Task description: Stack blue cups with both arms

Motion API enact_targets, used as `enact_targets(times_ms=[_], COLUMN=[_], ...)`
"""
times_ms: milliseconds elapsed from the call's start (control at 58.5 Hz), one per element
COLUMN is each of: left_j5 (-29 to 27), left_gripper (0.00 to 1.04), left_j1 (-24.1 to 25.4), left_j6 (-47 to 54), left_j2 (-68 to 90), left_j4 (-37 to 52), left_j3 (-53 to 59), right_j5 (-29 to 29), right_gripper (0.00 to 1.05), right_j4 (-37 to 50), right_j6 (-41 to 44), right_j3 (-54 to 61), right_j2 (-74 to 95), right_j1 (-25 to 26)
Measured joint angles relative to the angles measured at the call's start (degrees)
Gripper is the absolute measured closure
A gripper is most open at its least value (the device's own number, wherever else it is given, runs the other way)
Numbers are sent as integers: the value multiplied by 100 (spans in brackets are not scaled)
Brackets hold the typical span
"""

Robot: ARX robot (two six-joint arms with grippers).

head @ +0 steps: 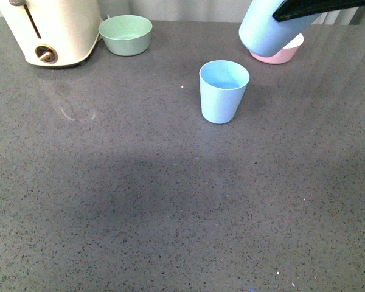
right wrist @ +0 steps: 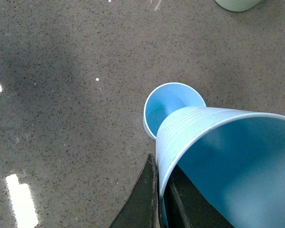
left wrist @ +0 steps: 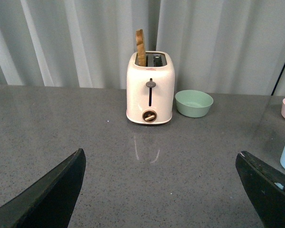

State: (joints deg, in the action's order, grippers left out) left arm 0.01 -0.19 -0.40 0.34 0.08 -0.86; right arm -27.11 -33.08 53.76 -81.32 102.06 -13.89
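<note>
The left tool [left wrist: 159,194] hangs over the grey table [head: 140,201] with its fingers [left wrist: 52,194] spread wide apart, gripping nothing. At the table's far left stands a cream toaster [head: 48,30], with the green bowl [head: 126,34] just beside it. Near the middle, one blue cup [head: 223,91] stands upright on the table, mouth up. Above it and to the right, the second blue cup [head: 271,30] is tilted in the air (partly hiding the pink bowl [head: 280,56]), with the right tool [right wrist: 157,202] clamped on its rim.

One tool loaded, one free
The right tool [right wrist: 160,192] grips a tilted blue cup [head: 266,31] aloft; the left tool [left wrist: 160,156] gapes wide.
</note>
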Motion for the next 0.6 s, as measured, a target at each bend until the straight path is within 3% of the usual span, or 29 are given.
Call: enact_targets(times_ms=[598], left_j5=[0], left_gripper=[9], left_j1=[0], left_j6=[0], left_j2=[0], left_j4=[0], left_j3=[0], right_j5=[549], right_gripper=[103], right_j4=[105], right_j6=[-317], right_j3=[-686], right_j2=[999], right_j1=[-485])
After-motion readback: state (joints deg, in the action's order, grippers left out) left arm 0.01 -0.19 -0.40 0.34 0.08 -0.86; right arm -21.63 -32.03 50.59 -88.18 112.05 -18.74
